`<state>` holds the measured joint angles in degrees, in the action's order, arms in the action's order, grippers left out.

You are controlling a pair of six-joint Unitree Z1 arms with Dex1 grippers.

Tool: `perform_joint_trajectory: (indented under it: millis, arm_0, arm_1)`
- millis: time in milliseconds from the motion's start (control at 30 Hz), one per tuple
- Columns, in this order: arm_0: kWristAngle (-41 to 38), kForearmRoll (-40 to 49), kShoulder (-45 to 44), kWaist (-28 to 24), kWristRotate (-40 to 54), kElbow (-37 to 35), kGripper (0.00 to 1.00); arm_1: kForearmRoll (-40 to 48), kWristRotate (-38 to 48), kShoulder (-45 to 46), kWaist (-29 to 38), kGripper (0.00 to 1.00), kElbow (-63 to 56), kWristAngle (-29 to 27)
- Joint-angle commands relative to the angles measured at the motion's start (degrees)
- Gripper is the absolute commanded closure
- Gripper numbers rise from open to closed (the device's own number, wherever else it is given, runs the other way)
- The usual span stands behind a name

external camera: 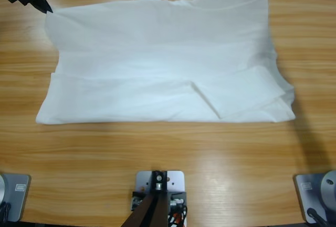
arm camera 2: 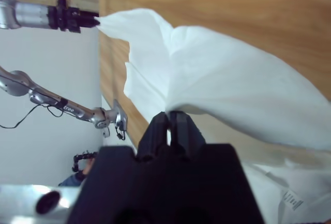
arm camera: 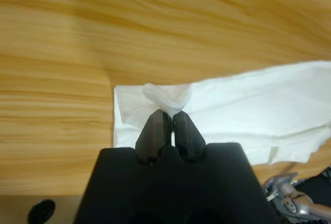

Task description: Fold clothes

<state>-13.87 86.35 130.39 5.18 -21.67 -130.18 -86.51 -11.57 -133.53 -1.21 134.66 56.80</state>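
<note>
One white T-shirt (external camera: 163, 64) is spread across the middle of the wooden table (external camera: 168, 159), folded lengthwise, with its near edge lying flat and straight and its far edge held up at two corners. A diagonal crease and an overlapping flap are seen near the right end of the near fold.

At the far left corner of the high view, the left gripper (external camera: 46, 8) is seen at the shirt's far left corner. In the left wrist view the two black jaws of the left gripper (arm camera: 170, 114) are pressed together, and a small bunched pinch of white cloth (arm camera: 166, 97) is caught between their tips. The rest of the shirt stretches to the right of that pinch, partly lifted off the table.

The right gripper (arm camera 2: 169, 114) is shown in its wrist view with its jaws closed on a raised edge of the shirt, which billows up and away from the tips. In the high view this lifted part is seen at the far right, where the cloth rises past the table's far edge; the gripper itself is not seen there. A small printed label (arm camera 2: 291, 199) is visible on cloth at the lower right of the right wrist view. The other arm's gripper (arm camera 2: 77, 19) is also seen there, holding the opposite corner taut.
</note>
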Motion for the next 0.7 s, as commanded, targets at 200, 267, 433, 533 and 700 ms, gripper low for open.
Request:
perform_joint_trajectory:
  millis: [200,267,433,533,700]
  arm_0:
    - [-1.25,0.17,-5.8,0.48,-0.34,16.64,1.0]
    - [-1.21,-1.89,-6.71,-0.3,-0.57,19.9,1.0]
    - [-0.51,-2.94,-7.01,-2.76,0.15,22.23,1.0]
    - [-0.35,-2.99,-6.99,-3.95,0.84,22.25,1.0]
    - [-0.32,-3.03,-5.78,-4.66,1.54,22.55,1.0]
  arm_1:
    - [-3.83,-5.22,4.26,0.5,1.0,-14.27,-0.2]
    - [-2.91,-5.69,5.19,0.24,1.0,-17.03,-0.27]
    - [-0.92,-5.92,7.35,-1.78,1.0,-22.11,-0.32]
    - [0.29,-5.92,8.2,-2.49,1.0,-25.08,-0.38]
    - [0.82,-5.87,8.39,-2.98,1.0,-26.91,-0.38]
